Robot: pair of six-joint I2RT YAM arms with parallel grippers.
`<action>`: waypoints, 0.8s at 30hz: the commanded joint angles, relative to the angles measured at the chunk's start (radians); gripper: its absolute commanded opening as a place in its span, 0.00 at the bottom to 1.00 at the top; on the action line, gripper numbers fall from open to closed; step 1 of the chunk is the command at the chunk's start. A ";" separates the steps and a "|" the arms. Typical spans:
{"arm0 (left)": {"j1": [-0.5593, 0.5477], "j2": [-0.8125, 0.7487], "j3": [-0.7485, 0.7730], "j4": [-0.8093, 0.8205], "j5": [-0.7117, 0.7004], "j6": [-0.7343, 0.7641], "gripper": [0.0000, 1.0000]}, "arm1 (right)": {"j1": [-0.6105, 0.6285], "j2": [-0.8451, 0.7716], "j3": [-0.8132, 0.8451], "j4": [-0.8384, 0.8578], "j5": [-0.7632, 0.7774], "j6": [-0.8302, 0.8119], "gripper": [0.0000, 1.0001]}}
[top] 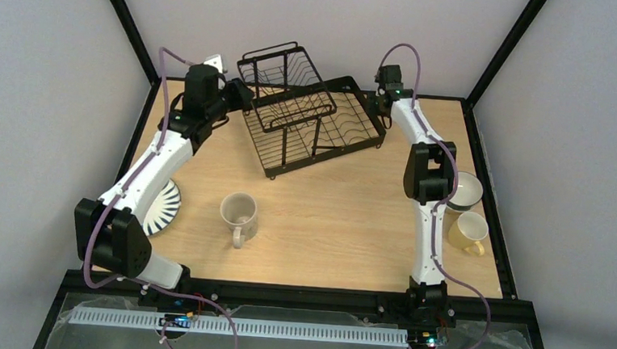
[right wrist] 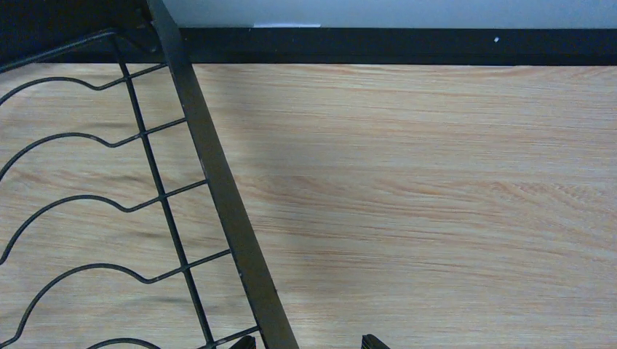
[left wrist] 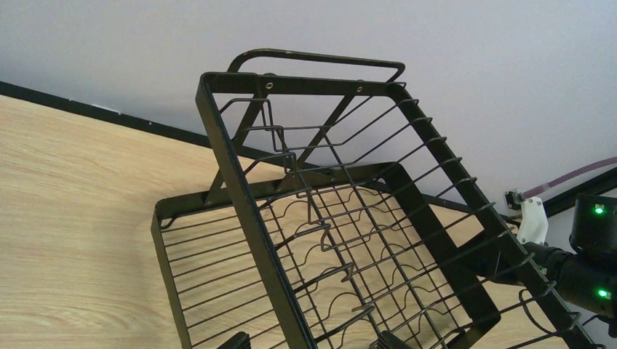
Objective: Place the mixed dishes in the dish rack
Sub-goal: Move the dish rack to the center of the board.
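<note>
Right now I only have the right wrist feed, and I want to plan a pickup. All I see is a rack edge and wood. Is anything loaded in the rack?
Observer: No. From the top view, the dish rack holds no dishes on either level.
Operator: What is the nearest dish on my side?
Observer: A yellow mug stands upright near the right edge of the table.
Operator: And the other arm?
Observer: The left gripper is at the rack's left side, with its jaws apart.
</note>
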 commanded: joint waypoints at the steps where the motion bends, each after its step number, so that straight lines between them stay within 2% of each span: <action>1: -0.003 0.026 0.037 0.024 0.022 -0.011 0.99 | -0.002 0.021 0.044 -0.036 -0.025 0.004 0.82; 5: -0.003 0.041 0.045 0.026 0.022 -0.009 0.99 | -0.002 0.043 0.049 -0.040 -0.031 0.004 0.79; 7: -0.003 0.047 0.045 0.028 0.021 -0.009 0.99 | -0.002 0.054 0.052 -0.044 -0.033 0.006 0.68; 9: -0.003 0.055 0.048 0.028 0.022 -0.010 0.99 | -0.003 0.061 0.052 -0.050 -0.030 0.010 0.47; 10: -0.004 0.060 0.050 0.027 0.024 -0.011 0.99 | -0.003 0.064 0.052 -0.052 -0.027 0.011 0.41; 17: -0.003 0.085 0.061 0.009 0.025 -0.024 0.99 | -0.009 0.081 0.050 -0.080 -0.022 0.026 0.04; 18: -0.003 0.087 0.065 0.005 0.025 -0.026 0.99 | -0.009 0.083 0.049 -0.087 -0.022 0.030 0.00; 24: -0.003 0.092 0.106 -0.028 0.010 -0.054 0.99 | -0.011 0.086 0.050 -0.130 0.001 0.064 0.00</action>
